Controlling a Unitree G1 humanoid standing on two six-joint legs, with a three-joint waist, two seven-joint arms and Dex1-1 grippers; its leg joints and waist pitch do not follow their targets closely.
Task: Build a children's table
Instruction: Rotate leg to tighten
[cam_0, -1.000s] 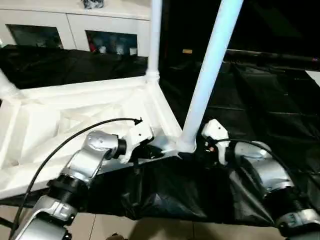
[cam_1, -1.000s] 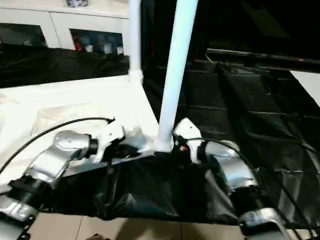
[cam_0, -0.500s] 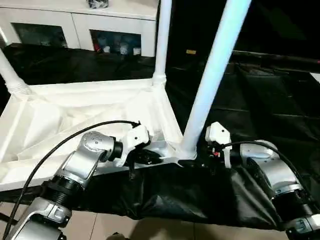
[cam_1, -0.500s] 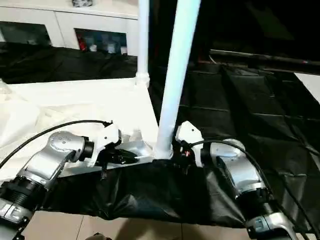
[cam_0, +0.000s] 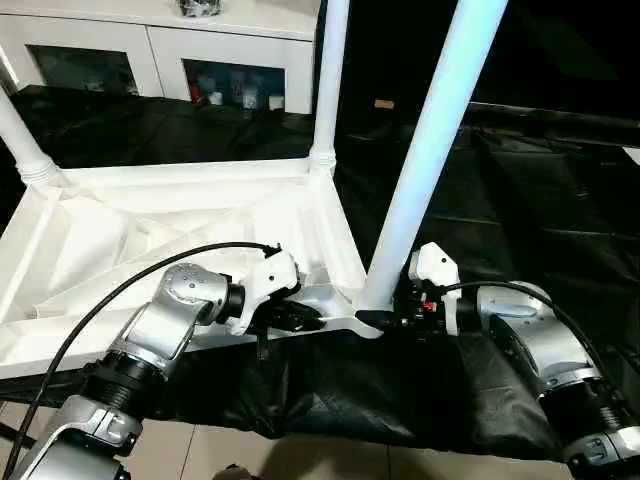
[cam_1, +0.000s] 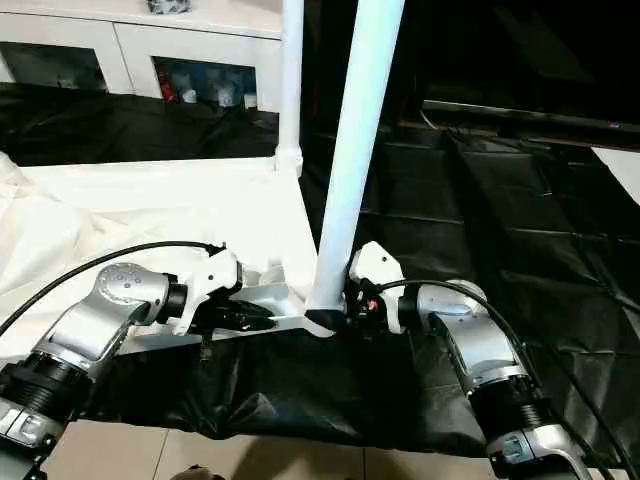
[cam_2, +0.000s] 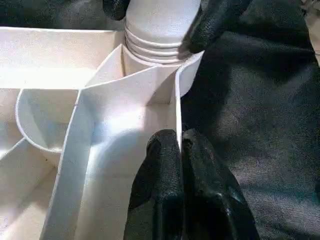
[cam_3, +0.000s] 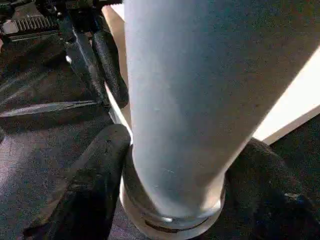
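Beside the right gripper (cam_0: 385, 318), whose fingers clasp the nearest leg (cam_0: 425, 165) at its base, the upturned table (cam_0: 150, 240) lies on black sheeting (cam_0: 540, 200); a white cabinet (cam_0: 150, 50) stands beyond. Left wrist view: left gripper (cam_2: 181, 150) clenched on the table's rim. Right wrist view: fingers (cam_3: 95, 185) flank the leg.

It looks like a furnished room at home or a staged test room: a white cabinet (cam_0: 160, 55) with glass doors and small items behind them, with black sheeting (cam_0: 520, 200) spread before it over pale floor tiles (cam_0: 300, 455).
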